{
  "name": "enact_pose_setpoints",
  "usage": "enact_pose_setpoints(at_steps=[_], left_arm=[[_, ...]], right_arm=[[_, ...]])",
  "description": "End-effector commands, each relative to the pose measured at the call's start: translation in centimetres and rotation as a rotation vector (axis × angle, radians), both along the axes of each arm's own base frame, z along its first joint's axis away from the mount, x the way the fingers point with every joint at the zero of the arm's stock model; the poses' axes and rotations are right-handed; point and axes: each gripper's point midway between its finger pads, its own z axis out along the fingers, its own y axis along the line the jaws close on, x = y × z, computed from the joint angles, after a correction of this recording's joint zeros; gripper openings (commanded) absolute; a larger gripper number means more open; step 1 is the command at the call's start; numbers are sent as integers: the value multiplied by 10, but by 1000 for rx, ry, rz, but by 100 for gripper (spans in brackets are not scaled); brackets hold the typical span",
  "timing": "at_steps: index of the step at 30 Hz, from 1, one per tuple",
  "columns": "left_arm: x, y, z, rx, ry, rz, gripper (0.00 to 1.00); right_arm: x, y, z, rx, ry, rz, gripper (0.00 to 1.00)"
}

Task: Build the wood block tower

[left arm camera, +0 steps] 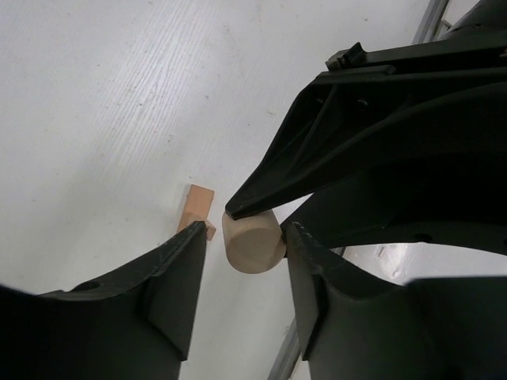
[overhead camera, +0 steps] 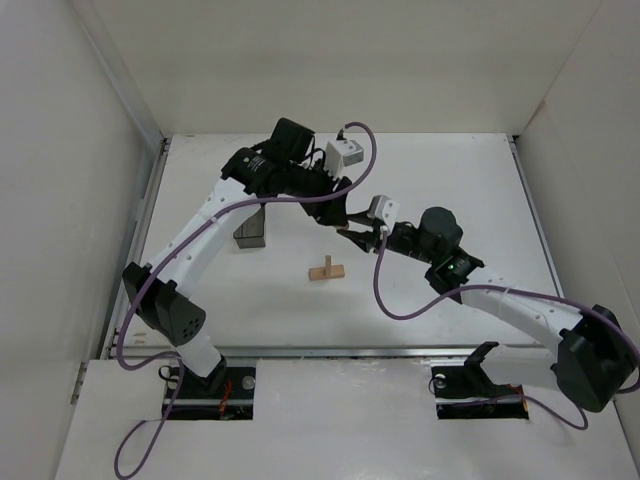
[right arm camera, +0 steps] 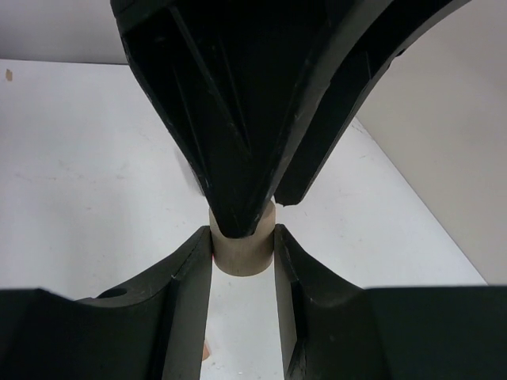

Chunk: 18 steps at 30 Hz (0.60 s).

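Two crossed light-tan wooden bars sit on the white table, near the middle; one bar end shows in the left wrist view. A small rounded wooden piece is held above the table between the fingers of my right gripper, which touch both its sides. My left gripper is open around the same rounded piece, with a gap on its left side. The two grippers meet just up and to the right of the bars, left gripper and right gripper.
A dark translucent grey box stands on the table left of the bars, under the left arm. White walls close in the table on the left, back and right. The table's near edge runs in front of the arm bases.
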Motion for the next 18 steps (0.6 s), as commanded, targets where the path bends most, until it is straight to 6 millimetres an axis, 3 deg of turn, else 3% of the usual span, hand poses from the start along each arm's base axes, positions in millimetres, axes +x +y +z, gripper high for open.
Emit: enact_pose_setpoints(at_steps=[1,3,8,14,16,18], left_arm=[[1,-4,0,-12,6,9,41],[0,-3,-4,-5,15,9,47],[0,-3,-7,0,22,9,45],[0,-2,-12,11,37,9,22],[-3,-3,-14,11,48,3,6],[-5,-2,-15,12,53,-9,1]], right_arm=[[1,5,33,65,-88,3,0],[4,5,30,64,-72,-7,0],[5,7,31,64,-73,-7,0],[7,9,39,80,-79,-6,0],[7,9,41,86,-86,-6,0],[7,9,41,86,-86,-6,0]])
